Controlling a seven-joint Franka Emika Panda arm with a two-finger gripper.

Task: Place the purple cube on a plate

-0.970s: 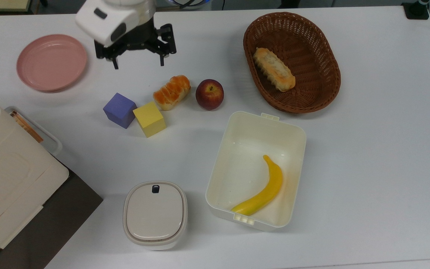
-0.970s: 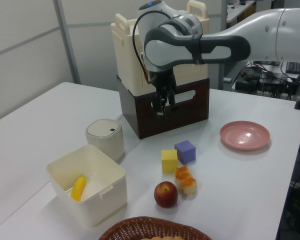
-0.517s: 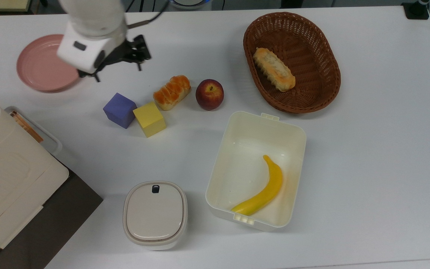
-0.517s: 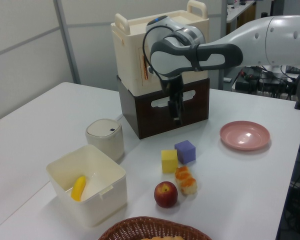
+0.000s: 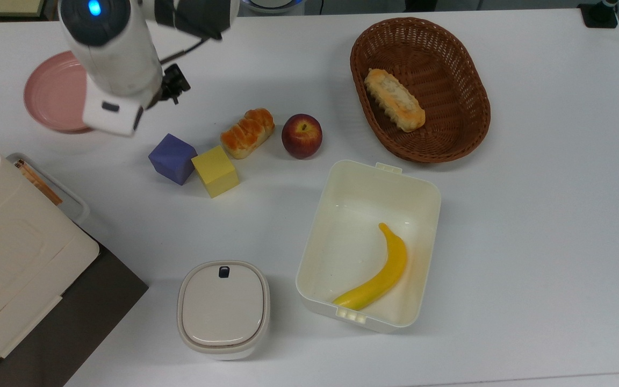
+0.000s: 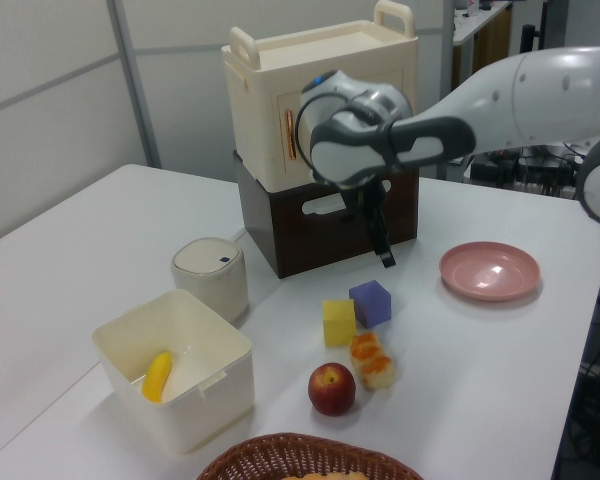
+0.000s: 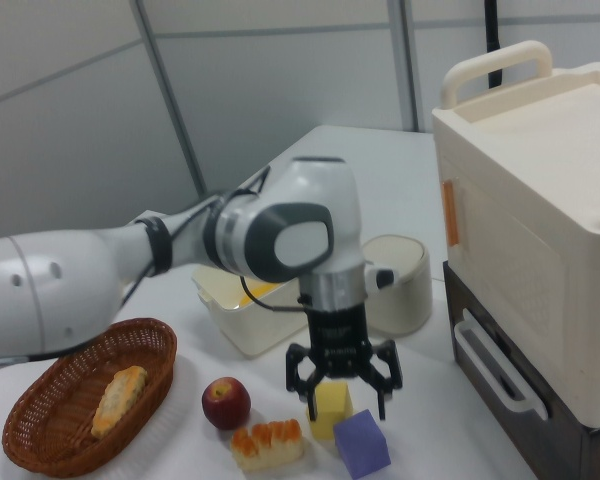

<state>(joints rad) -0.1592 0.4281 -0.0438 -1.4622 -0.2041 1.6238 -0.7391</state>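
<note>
One white table (image 5: 530, 215) under grey wall panels. Purple cube (image 5: 172, 158) left of centre in the top view, touching a yellow cube (image 5: 214, 171). Pink plate (image 5: 54, 94) upper left. Gripper (image 7: 342, 395) spread apart, empty, above the cubes.

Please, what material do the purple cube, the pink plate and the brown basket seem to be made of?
The purple cube looks like foam or painted wood: matte, plain faces with no shine. The pink plate seems to be plastic with a smooth satin finish; a soft light spot shows on its middle. The brown basket looks like woven wicker, or plastic imitating it, by its braided strands.
</note>
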